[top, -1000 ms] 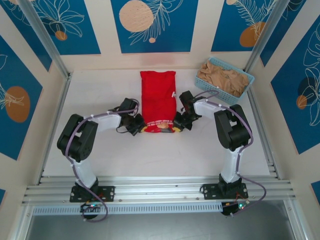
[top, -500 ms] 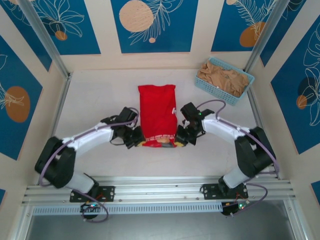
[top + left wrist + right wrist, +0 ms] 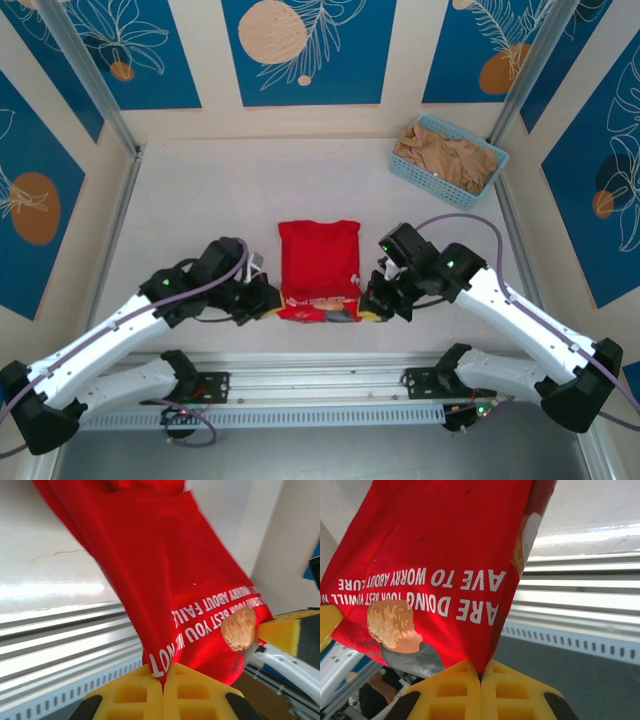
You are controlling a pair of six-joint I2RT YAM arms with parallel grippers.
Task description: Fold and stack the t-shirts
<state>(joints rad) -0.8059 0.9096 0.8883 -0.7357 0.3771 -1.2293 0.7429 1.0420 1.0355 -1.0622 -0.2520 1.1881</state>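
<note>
The bright red t-shirt [image 3: 318, 262], printed with white words and a tan and black picture, hangs stretched between both grippers near the table's front edge. My left gripper [image 3: 270, 298] is shut on its near left corner, and in the left wrist view the red cloth [image 3: 165, 580] runs up from the closed yellow pads [image 3: 131, 694]. My right gripper [image 3: 375, 305] is shut on the near right corner; the red t-shirt [image 3: 440, 565] rises from its closed pads [image 3: 512, 692]. Several tan-beige shirts [image 3: 446, 155] lie piled in the basket.
The light blue lattice basket [image 3: 485, 185] stands at the back right corner. Aluminium rails [image 3: 320, 382] run along the table's near edge, under the lifted hem. Bare white tabletop [image 3: 220, 190] spreads behind and to the left of the red shirt.
Both arms have pulled back toward the near edge, dragging and lifting the red shirt's hem with them. The shirt now looks shorter from above and sits closer to the rails.
</note>
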